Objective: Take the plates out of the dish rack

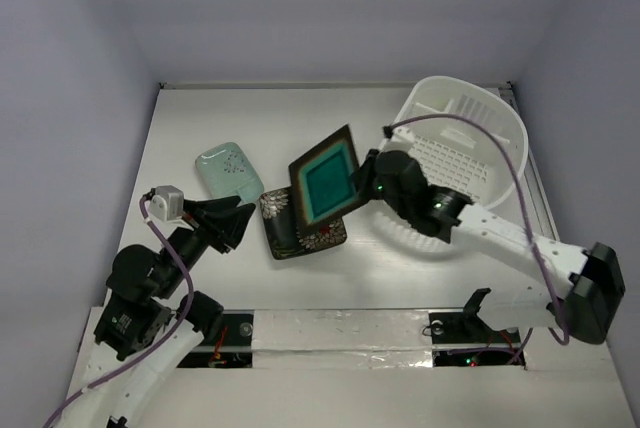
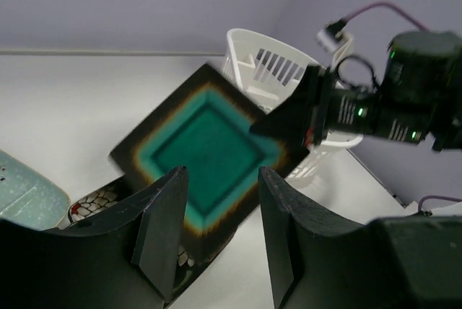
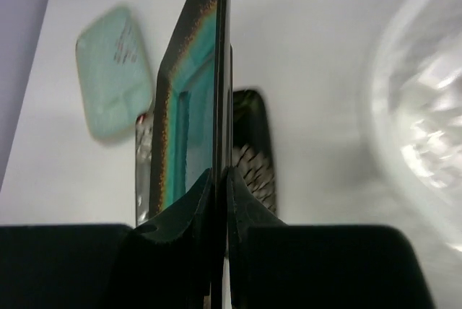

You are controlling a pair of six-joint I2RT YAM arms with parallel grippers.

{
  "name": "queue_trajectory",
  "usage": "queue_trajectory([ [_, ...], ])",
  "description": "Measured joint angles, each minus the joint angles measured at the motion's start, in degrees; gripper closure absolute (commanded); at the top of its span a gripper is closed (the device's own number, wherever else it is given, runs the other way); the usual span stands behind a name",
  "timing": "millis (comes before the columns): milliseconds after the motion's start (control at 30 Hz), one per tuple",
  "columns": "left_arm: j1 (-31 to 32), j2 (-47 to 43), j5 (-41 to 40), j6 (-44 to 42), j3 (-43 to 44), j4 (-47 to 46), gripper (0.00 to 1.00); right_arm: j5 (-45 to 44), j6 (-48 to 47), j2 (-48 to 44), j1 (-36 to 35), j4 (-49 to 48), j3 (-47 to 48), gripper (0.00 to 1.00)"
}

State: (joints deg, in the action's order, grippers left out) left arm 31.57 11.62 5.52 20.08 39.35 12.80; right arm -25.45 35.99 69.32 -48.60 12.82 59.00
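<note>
Right hand (image 1: 366, 170) pinches glossy rounded-square teal plate (image 1: 328, 183) beside slotted rack (image 1: 470, 106)

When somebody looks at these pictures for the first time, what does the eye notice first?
The teal-centred plate hangs tilted in the air, pinched at its edge by the right gripper, left of the white dish rack. Under it a dark flowered plate lies on the table, with a pale mint plate beside it.

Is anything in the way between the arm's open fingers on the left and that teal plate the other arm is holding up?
Nothing visible. The left gripper, fingers open, faces the teal plate across bare air. The right gripper pinches the plate's far edge; a dark flowered plate lies lower, on the table.
</note>
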Motion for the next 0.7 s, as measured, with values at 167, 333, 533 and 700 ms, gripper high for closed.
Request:
queue_trajectory([
  [167,-1.9,1.7,0.1,0.0,0.0,0.1,0.59,5.5,5.8,8.7,-6.7,-7.8,-3.9,1.0],
  [333,-3.7,3.0,0.2,0.2,0.0,0.1,0.59,8.0,10.6,15.3,-7.6,-19.1,-5.5,1.0],
  [533,-4.8,4.4,0.5,0.5,-0.1,0.1,0.6,7.9,14.3,18.8,-7.3,-29.0,-8.4,1.0],
  [700,-5.4,5.5,1.1,0.6,-0.4,0.1,0.6,7.0,16.5,19.4,-7.2,-33.5,-11.8,1.0],
])
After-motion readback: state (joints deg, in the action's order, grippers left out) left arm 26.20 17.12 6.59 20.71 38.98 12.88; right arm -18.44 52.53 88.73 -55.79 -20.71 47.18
